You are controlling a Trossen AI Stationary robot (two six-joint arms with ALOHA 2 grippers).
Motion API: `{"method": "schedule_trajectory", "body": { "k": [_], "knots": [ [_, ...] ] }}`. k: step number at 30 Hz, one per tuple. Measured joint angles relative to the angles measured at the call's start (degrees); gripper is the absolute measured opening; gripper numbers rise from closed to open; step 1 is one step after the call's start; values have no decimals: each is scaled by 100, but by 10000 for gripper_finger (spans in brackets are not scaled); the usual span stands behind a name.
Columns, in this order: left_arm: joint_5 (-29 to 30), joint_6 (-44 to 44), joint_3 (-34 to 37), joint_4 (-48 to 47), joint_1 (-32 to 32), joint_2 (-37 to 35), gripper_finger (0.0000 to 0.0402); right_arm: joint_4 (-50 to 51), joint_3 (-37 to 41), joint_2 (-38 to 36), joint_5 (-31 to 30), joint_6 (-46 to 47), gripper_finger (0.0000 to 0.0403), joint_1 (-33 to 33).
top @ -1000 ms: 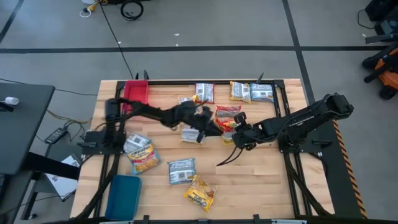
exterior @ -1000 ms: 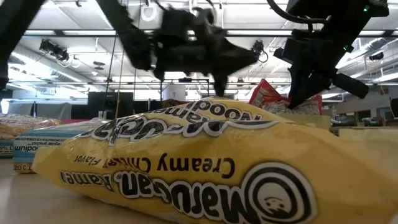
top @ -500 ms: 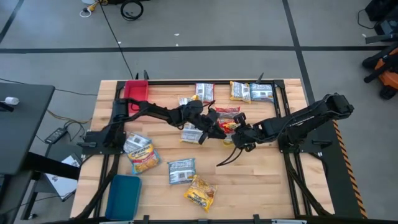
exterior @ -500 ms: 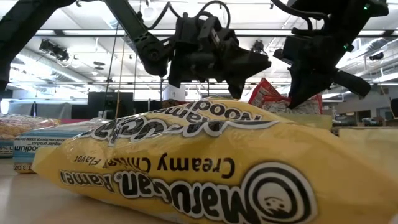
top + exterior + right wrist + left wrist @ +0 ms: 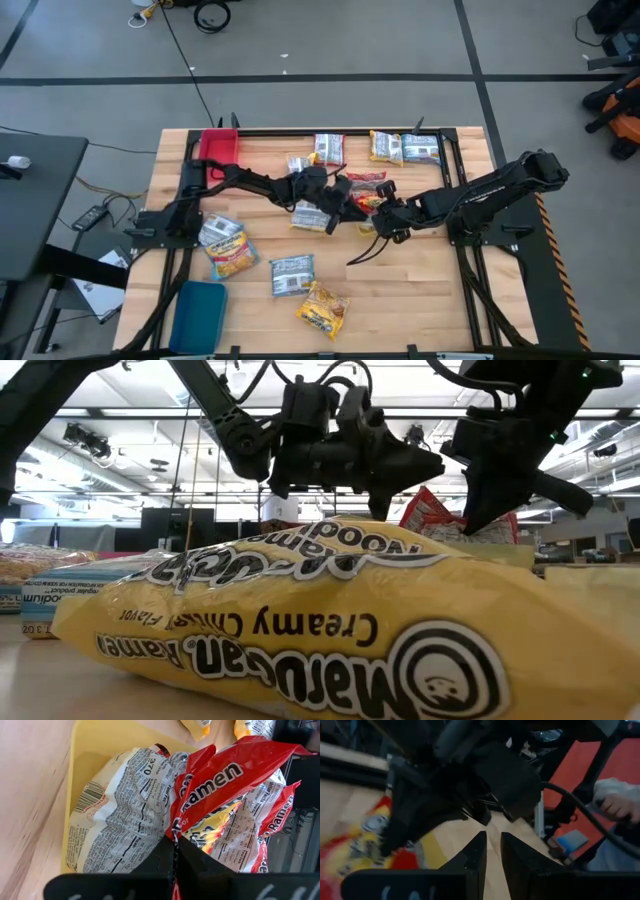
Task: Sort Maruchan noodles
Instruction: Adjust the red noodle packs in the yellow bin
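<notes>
Several Maruchan noodle packets lie on the wooden table. My right gripper [image 5: 173, 845] is shut on a red packet [image 5: 220, 775] over a yellow tray [image 5: 75, 795]. A packet with its white back up [image 5: 120, 810] lies in that tray. More red packets [image 5: 366, 185] lie just beyond it. My left gripper [image 5: 492, 847] points level at the right gripper from the table's left. Its fingers are shut to a narrow slit with nothing between them. In the high view the left gripper [image 5: 340, 200] is over the table's middle, close to the right gripper [image 5: 380, 210]. My right gripper pinches the red packet's crimped edge [image 5: 176, 826] between its two fingers, coming slanting down from the table's right. The packet spreads away from the fingers over the tray and the white-backed packet. Whether it rests on them I cannot tell.
Three packets [image 5: 385, 147] lie along the far edge and several more at the near left [image 5: 232, 255]. A yellow packet [image 5: 300, 620] fills the low view. A red tray [image 5: 218, 150] stands far left, a blue tray [image 5: 200, 312] near left. A person's hand [image 5: 620, 805] shows beyond the table.
My left gripper has moved toward the table's right, closer to the right gripper and the red packets, and has rolled a little. Over the last half second it has kept moving a little.
</notes>
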State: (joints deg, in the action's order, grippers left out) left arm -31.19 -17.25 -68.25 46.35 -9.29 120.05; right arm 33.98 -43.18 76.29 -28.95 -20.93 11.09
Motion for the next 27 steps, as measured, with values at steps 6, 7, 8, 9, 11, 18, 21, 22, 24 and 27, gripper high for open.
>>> {"method": "schedule_trajectory", "body": {
  "k": [6,7,8,9,11,18,21,22,24,27],
  "knots": [
    [693,1291,-6,-1738,-127,-628,55,-27,4,2,-4,127,9,-2],
    [1310,1737,-9,-2225,-1,-777,51,-27,4,4,-6,127,9,-2],
    [2031,2129,-9,-2612,127,-876,45,-29,4,4,-9,127,9,-2],
    [2759,2465,-9,-2806,245,-915,40,-29,4,4,-11,125,9,-2],
    [3526,2916,-4,-2959,401,-920,32,-34,5,4,-25,105,9,-2],
    [3379,3335,-4,-2515,203,-611,25,-89,11,9,-147,-69,9,15],
    [3336,3339,-8,-2393,93,-497,25,-206,21,18,-348,-240,9,55],
    [3317,3344,-12,-2358,72,-456,25,-252,22,20,-438,-294,9,55],
    [3196,3346,-7,-2370,65,-377,25,-362,22,20,-618,-357,9,36],
    [3191,3351,-4,-2335,82,-301,25,-518,23,22,-792,-489,9,-71]
  ]
}}
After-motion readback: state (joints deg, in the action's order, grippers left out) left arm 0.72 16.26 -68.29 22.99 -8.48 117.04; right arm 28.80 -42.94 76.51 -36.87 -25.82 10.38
